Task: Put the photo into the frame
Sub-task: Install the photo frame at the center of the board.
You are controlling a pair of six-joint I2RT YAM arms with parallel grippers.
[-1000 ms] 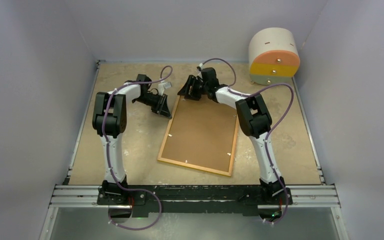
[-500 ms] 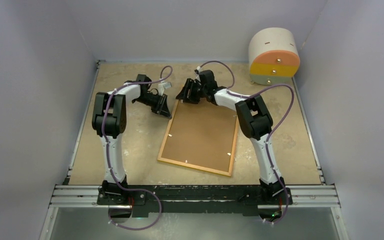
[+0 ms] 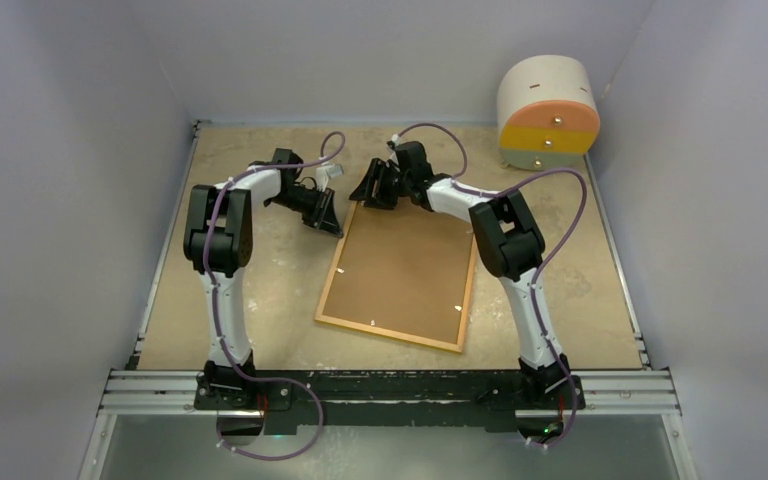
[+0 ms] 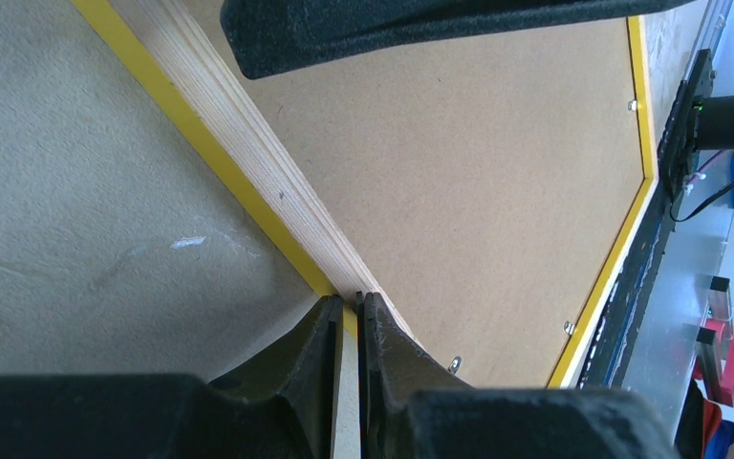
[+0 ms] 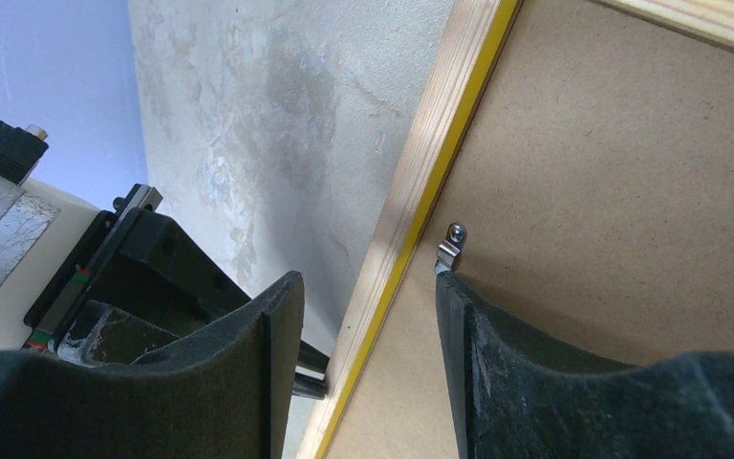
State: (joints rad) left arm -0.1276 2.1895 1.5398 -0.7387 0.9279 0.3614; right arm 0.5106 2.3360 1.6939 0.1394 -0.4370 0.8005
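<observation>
The frame (image 3: 390, 333) lies face down on the table, its light wood back and thin yellow edge showing, with a brown backing board (image 3: 405, 265) set in it. The photo does not show in any view. My left gripper (image 3: 328, 222) is shut, its tips (image 4: 358, 298) pressed against the frame's left rim (image 4: 248, 143) near the far corner. My right gripper (image 3: 368, 188) is open and straddles the same rim (image 5: 430, 172) at the far-left corner (image 5: 368, 287). Its right finger touches a metal clip (image 5: 451, 247) on the backing board (image 5: 631, 163).
A round cream drawer unit (image 3: 548, 112) with orange, yellow and green drawer fronts stands at the back right. Grey walls close in the table on three sides. A metal rail (image 3: 390, 385) runs along the near edge. More clips (image 4: 453, 363) dot the board's edges.
My right gripper has shifted a little at the frame's far-left corner. The left gripper and the frame have not moved.
</observation>
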